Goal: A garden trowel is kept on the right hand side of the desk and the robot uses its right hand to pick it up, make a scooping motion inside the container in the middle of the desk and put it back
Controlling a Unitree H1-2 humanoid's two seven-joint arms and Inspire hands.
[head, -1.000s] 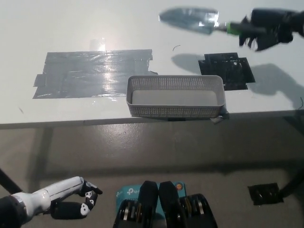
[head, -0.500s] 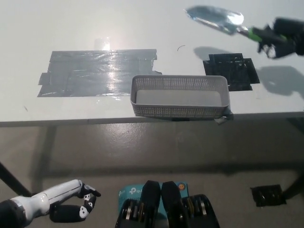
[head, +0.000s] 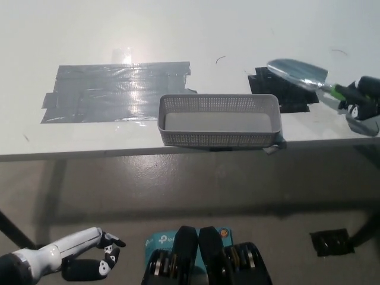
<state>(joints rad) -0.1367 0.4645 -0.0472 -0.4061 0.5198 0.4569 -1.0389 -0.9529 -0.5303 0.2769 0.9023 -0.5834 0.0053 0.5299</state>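
Pick-up is complete: the right hand point(head: 363, 102) is clamped on the green handle of the garden trowel point(head: 304, 75). The trowel sits low over the black tape patch point(head: 285, 101) on the right of the worktop point(head: 178, 35), just beside the container point(head: 218, 138) and outside it. The blade is grey metal, dished, with its tip toward picture left; whether it touches the surface is unclear from above. The container, a pale perforated basket at the front edge, shows nothing inside. Release is outstanding, and by position alone the scoop is either pending or finished. The left hand point(head: 89, 260) rests below the worktop at lower left; it is empty, and its closure cannot be told.
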